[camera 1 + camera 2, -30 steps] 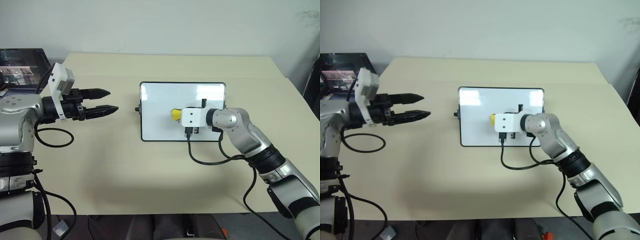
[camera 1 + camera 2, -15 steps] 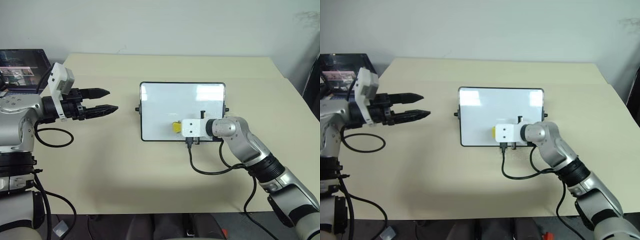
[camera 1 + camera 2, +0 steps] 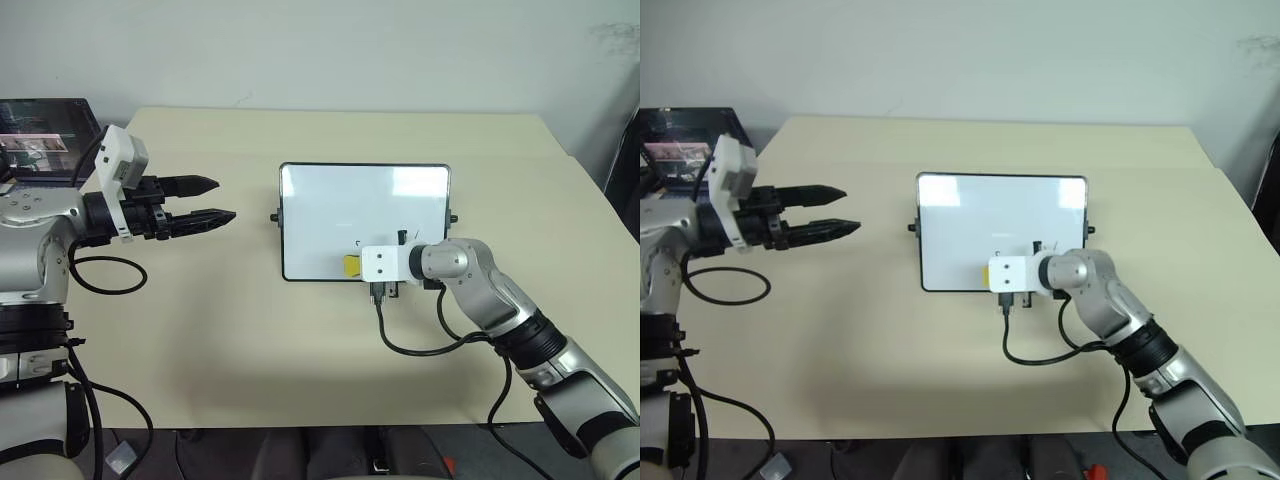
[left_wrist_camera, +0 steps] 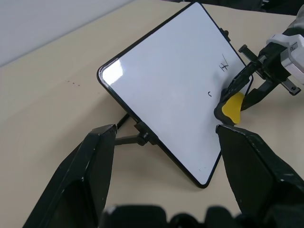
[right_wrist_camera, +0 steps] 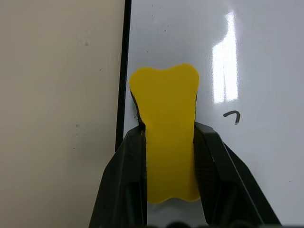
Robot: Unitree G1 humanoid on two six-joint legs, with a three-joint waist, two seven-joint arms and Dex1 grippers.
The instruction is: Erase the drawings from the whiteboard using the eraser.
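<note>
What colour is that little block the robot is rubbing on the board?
The eraser is bright yellow, clearest in the right wrist view.

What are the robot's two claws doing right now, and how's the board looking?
Right gripper shut on the small yellow eraser block, at the near edge of the glossy white whiteboard. Left gripper open, off the board. Small black marker scribbles remain. Nothing blocking.

You see a glossy white whiteboard [image 3: 340, 205] catching glare, a soft matt yellow eraser [image 5: 166, 128] squeezed in smooth black plastic fingers [image 5: 124, 180], and a matt beige bench [image 3: 250, 340].
</note>
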